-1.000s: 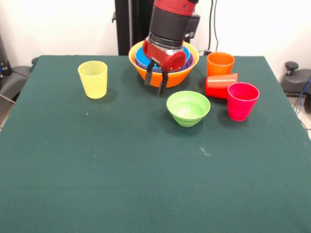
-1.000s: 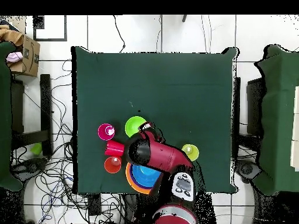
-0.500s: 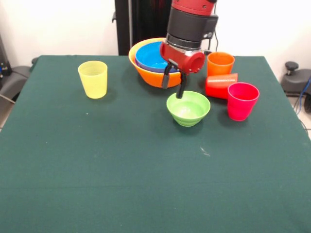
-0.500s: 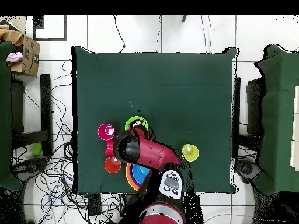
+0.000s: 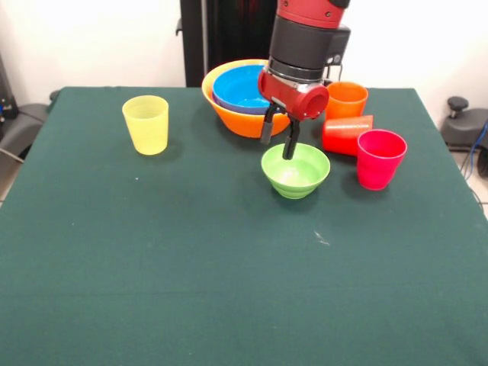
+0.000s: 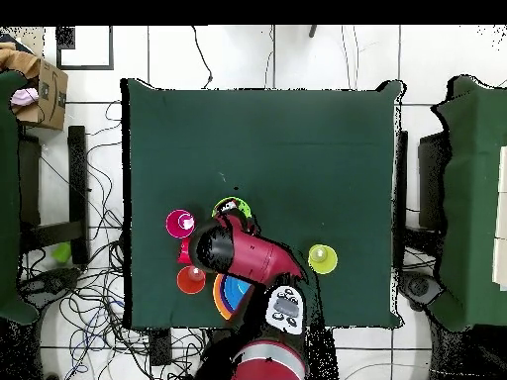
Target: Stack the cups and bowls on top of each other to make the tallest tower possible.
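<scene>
My gripper [image 5: 278, 142] is open and hovers above the small light green bowl [image 5: 299, 174], both fingers higher than its rim. In the overhead view my arm [image 6: 238, 252] covers most of that bowl [image 6: 228, 205]. Behind it the large yellow-orange bowl [image 5: 232, 116] holds a blue bowl [image 5: 238, 88] with a purple rim showing beneath. The orange cup [image 5: 348, 97] stands upright, the red cup [image 5: 347, 134] lies on its side, the magenta-pink cup [image 5: 379, 158] stands to the right. The yellow cup [image 5: 146, 123] stands alone at the left.
The green cloth table [image 5: 191, 267] stretches toward the camera. A cardboard box [image 6: 40, 94] sits off the table in the overhead view, and cables lie on the floor around the base.
My gripper moved from in front of the nested bowls rightward to above the light green bowl. The blue bowl came into full view. No object has shifted.
</scene>
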Tool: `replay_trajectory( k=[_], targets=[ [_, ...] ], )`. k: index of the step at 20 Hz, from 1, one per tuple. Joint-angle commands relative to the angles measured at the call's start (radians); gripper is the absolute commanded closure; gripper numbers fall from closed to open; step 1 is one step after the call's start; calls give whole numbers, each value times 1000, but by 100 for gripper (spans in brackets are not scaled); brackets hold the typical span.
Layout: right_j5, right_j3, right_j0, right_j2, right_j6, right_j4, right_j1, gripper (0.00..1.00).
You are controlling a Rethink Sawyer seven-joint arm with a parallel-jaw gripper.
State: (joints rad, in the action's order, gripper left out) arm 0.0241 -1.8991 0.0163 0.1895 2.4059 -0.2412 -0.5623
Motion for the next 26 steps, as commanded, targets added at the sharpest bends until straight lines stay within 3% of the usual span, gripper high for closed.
replay_trajectory(
  k=[1, 5, 14, 26],
  targets=[
    [88, 62, 23, -42, 57, 12, 55, 0],
    [63, 54, 52, -51, 41, 37, 70, 0],
    [73, 149, -40, -6, 72, -14, 178, 0],
    [113, 171, -100, -12, 105, -40, 181, 0]
  ],
)
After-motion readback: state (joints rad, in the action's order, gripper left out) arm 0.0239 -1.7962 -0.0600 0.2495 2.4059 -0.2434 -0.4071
